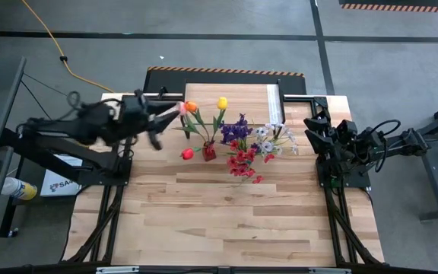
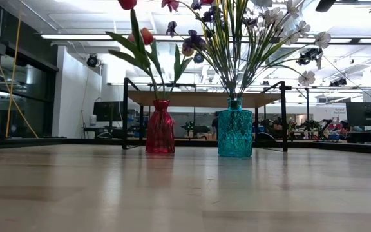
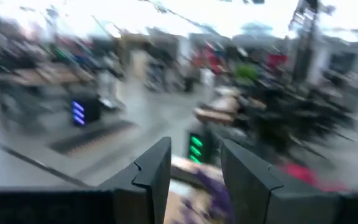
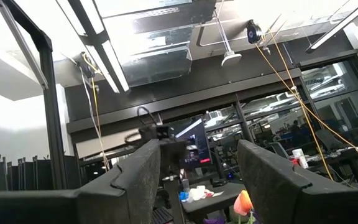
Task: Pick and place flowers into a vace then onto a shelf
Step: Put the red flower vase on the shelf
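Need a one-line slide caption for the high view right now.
Left gripper open beside the orange tulip in the red vase; right gripper waits at the table's right edge.

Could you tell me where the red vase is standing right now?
In the low view the red vase stands on the table, left of the teal vase, in front of the shelf.

We've got tulips (image 2: 140,38) standing upright in a red vase (image 2: 160,127), blossom sprays (image 2: 237,32) in a teal vase (image 2: 235,127), both in front of the shelf (image 2: 205,98).
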Controlling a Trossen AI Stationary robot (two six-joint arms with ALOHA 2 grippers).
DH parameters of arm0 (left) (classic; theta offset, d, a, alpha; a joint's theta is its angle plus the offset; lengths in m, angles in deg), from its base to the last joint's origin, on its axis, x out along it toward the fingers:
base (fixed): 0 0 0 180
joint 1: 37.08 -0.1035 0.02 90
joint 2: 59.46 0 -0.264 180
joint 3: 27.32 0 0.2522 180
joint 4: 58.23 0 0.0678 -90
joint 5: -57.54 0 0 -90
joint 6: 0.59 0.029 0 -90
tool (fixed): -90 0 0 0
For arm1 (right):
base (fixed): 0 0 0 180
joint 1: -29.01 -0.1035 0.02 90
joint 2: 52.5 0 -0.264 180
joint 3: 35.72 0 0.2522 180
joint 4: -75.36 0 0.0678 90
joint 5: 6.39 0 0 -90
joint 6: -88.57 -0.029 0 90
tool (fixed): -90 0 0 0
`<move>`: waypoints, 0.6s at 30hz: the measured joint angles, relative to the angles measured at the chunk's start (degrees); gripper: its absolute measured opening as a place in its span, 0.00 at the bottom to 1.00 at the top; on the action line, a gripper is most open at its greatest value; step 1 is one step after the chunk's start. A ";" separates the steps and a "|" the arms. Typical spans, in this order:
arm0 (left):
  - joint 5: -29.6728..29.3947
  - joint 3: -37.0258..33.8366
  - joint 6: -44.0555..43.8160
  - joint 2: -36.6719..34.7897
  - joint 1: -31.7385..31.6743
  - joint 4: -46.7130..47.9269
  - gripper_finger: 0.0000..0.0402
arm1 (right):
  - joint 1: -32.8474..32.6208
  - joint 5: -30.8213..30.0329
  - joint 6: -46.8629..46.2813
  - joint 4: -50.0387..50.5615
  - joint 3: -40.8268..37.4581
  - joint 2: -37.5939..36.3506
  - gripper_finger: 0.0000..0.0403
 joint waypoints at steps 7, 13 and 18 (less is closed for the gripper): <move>-0.03 14.28 -19.40 1.94 18.29 28.83 0.43 | 0.02 -1.16 0.49 0.00 0.00 0.00 0.51; -7.73 14.52 -29.28 8.40 30.71 32.58 0.43 | 0.02 -3.17 0.63 0.00 0.00 -0.02 0.51; -14.97 14.54 -42.55 15.86 36.46 37.44 0.43 | 0.02 -3.35 0.20 -0.02 0.00 -0.02 0.51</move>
